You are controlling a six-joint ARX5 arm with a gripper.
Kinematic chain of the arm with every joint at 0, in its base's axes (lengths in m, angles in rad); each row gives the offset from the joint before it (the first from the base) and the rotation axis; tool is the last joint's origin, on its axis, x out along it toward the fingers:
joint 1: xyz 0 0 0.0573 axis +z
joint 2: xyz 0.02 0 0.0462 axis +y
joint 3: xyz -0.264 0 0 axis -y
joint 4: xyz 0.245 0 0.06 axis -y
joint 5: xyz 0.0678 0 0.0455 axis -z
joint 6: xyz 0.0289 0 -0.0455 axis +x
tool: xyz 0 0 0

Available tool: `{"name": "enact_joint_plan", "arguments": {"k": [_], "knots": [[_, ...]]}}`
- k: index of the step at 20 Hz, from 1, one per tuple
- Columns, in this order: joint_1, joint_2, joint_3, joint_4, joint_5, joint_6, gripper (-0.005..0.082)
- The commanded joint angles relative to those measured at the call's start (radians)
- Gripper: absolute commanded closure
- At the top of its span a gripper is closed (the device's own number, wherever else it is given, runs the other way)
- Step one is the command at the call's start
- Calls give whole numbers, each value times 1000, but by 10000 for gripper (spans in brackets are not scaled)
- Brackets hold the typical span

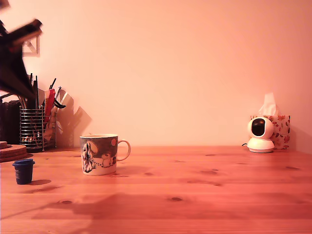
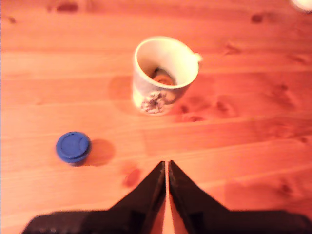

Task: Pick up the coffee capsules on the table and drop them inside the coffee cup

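The hand is closed and empty above the desk, near the blue capsule and the mug.

Nearly closed empty claw above table, blue capsule near mug

Warm, dim orange light tints both views. In the exterior view the arm is smeared by motion blur; a broad soft shadow crosses the desk. The wrist view is soft all over, the mug and blue capsule casting faint shadows.
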Motion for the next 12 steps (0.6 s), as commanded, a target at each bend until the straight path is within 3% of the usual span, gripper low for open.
{"name": "enact_joint_plan", "arguments": {"k": [1, 8, 12], "knots": [[-27, -27, -29, -16, -2, -9, 791], [-94, -134, -30, -100, -51, -53, 791], [-111, -159, -30, -158, -64, -54, 791]]}}
